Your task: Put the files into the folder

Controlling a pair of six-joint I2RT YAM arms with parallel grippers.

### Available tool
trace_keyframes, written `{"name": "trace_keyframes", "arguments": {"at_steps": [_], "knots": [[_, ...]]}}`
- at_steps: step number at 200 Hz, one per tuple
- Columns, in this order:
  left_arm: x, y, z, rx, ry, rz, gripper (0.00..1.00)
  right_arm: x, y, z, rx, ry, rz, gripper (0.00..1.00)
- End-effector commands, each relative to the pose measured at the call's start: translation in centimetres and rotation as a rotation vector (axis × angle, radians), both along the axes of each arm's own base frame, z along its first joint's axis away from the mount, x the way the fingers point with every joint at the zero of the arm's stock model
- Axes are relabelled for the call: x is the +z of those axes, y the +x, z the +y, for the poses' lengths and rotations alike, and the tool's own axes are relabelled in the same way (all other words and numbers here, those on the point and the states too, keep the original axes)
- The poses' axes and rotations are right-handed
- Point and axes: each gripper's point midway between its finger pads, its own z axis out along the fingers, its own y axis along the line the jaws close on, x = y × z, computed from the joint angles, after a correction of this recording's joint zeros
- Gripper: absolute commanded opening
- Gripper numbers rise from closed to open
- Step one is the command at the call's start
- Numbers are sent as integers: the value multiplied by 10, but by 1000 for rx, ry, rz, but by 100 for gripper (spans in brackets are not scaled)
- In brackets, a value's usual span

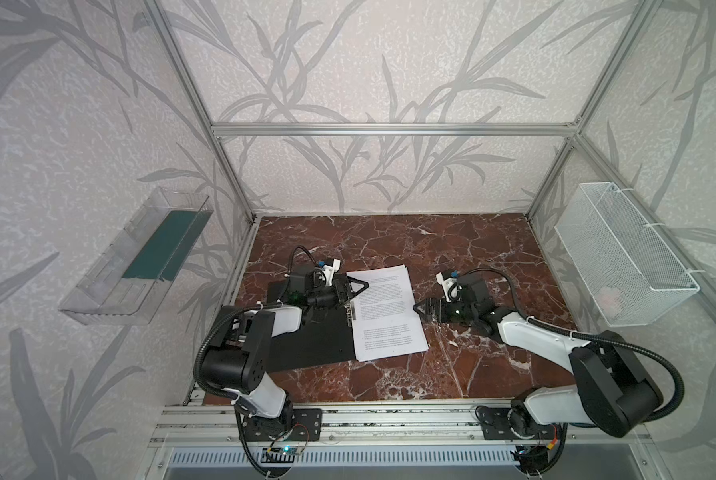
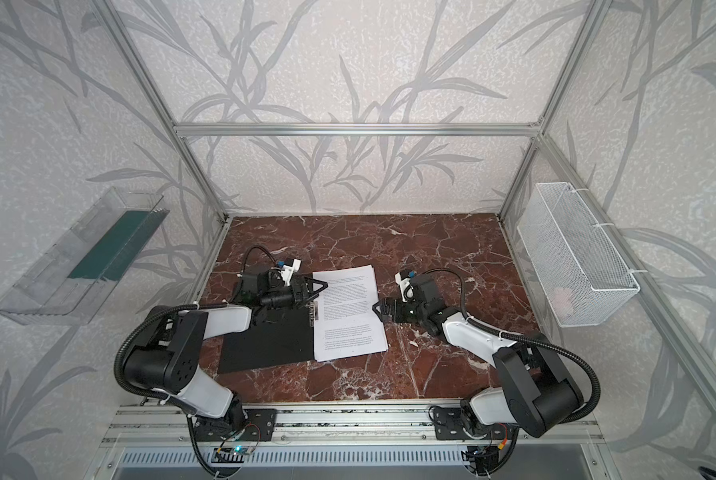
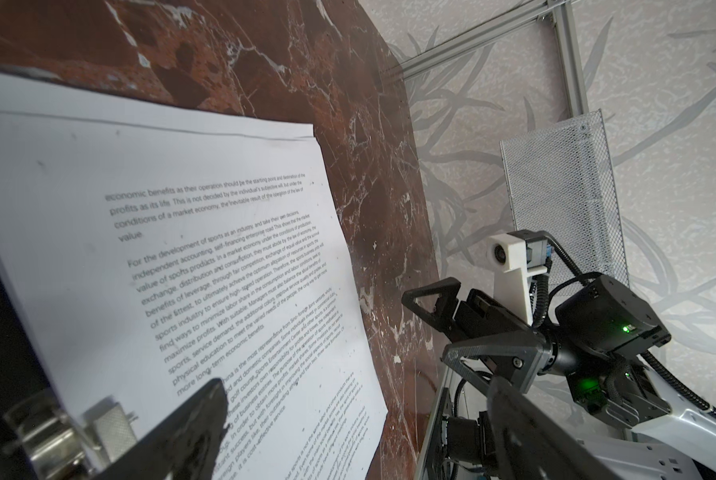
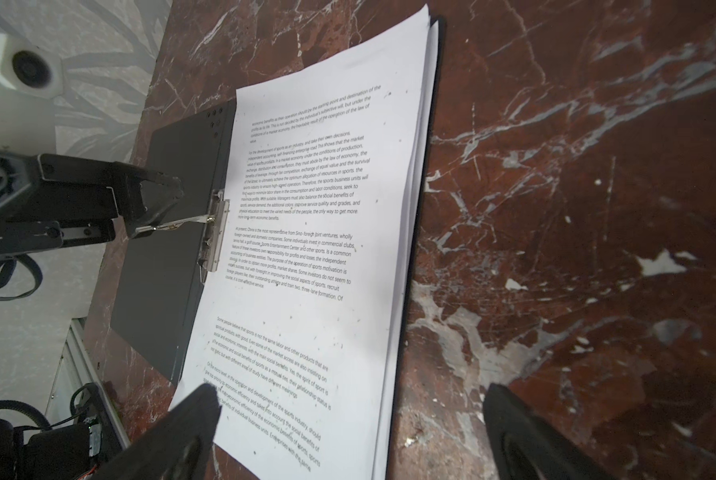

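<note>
Fingers (image 4: 181, 432) wide open, empty: left gripper (image 1: 354, 291), right gripper (image 1: 420, 309).
Nudged unclamped, your papers (image 1: 387, 311) may slide off the folder (image 1: 318, 340).

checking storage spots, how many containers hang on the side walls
2: a clear plastic tray on the left wall and a white wire-mesh basket on the right wall; none seems hidden.

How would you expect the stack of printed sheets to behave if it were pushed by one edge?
The files are probably floppy and light: thin loose sheets lying flat. Pushed, they would likely fan apart rather than slide as one, since their edges sit staggered in the right wrist view.
</note>
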Motion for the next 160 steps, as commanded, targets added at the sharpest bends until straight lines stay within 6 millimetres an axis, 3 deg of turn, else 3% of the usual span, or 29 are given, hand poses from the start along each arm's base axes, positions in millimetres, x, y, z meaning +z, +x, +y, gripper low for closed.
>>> {"name": "trace_keyframes", "arguments": {"at_steps": [1,43,80,95,117,132,160], "knots": [[-2,-7,0,8,27,-11,98,8,3,-5,-36,-10,-38,99],[25,-3,-8,3,5,-62,98,7,2,-15,-82,-70,15,99],[53,-1,-5,71,45,-106,98,10,-1,-21,-132,-5,37,99],[63,-5,8,146,113,-123,99,15,-2,-21,-141,26,26,99],[70,-19,42,309,252,-115,99,24,-4,-21,-139,56,16,99],[71,-35,69,432,337,-113,99,30,-7,-21,-132,69,8,100],[65,-70,108,579,434,-108,99,39,-10,-10,-175,118,40,92]]}}
